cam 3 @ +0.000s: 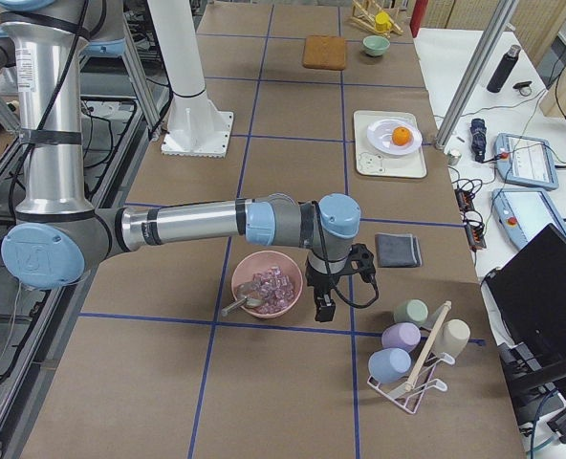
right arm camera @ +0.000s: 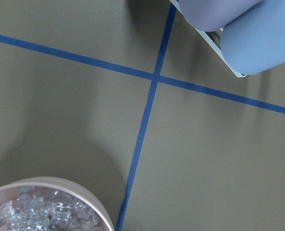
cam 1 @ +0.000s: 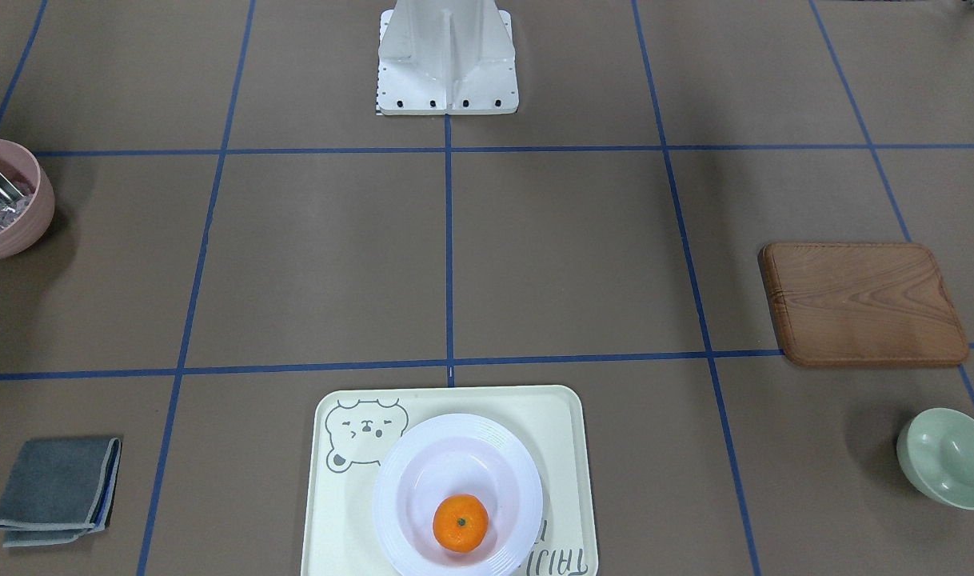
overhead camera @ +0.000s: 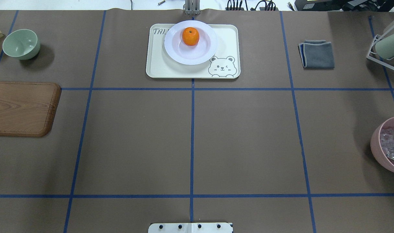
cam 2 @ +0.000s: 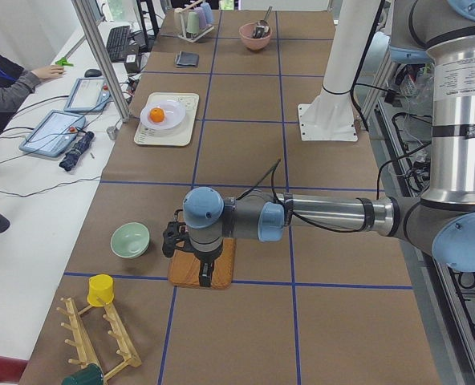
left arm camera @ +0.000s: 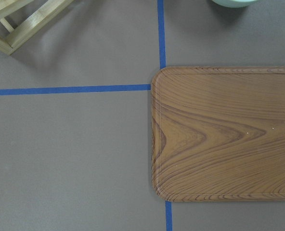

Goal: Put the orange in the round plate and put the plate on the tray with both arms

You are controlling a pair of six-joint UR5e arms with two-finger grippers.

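Note:
The orange lies inside the white round plate. The plate rests on the cream tray with the bear drawing, at the table's far middle edge. Neither arm is near it. In the exterior left view my left gripper hangs over the wooden board. In the exterior right view my right gripper hangs beside the pink bowl. Both show only in these side views, so I cannot tell if they are open or shut. No fingers show in the wrist views.
The wooden board and a pale green bowl lie on my left side. A grey folded cloth, the pink bowl of clear cubes and a cup rack are on my right. A person sits beyond the table.

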